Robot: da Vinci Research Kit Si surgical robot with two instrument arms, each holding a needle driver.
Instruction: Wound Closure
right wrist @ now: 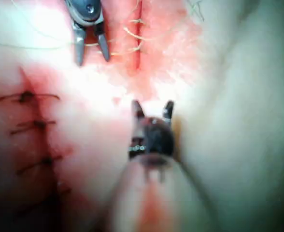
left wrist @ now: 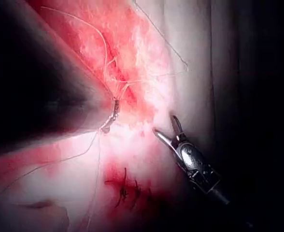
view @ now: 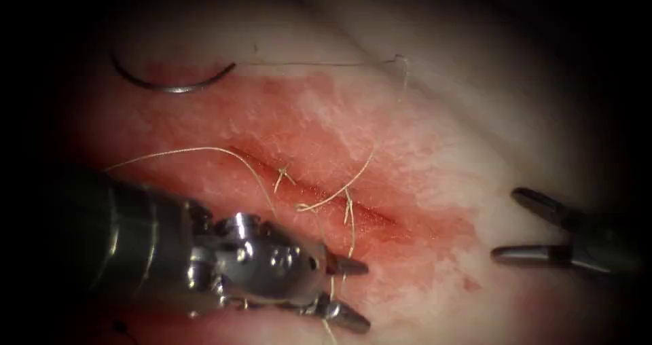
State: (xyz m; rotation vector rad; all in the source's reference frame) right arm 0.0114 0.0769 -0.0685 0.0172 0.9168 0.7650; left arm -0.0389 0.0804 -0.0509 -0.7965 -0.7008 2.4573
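The needle (view: 173,83) lies free on the tissue (view: 435,134) at the far left, well apart from the cut (view: 319,192) and from both tools, its curve resting flat on the surface rather than buried in it. From its right end the thread (view: 312,64) runs right along the far side, bends down and comes back to the cut, where it meets stitches with short upstanding ends; another strand sweeps from the cut out to the left. The left tool (view: 350,294) sits on the near side of the cut with its jaws spread, and thread passes down between or just beside them; whether it truly lies inside them cannot be told, and they grasp nothing. The right tool (view: 523,226) waits well off to the right of the cut, jaws parted and empty. Red fluid (view: 407,233) stains the tissue around the cut. In the right wrist view an older row of dark stitches (right wrist: 33,125) lies apart from the working cut. The likely trouble, as I judge it, is the slack: loose loops around the left tool's open jaws could snag on a tip and drag on the placed stitches, or tangle into a stray knot. With the needle unheld, any pull on the thread could also slide or flip it, making it awkward to regrasp.
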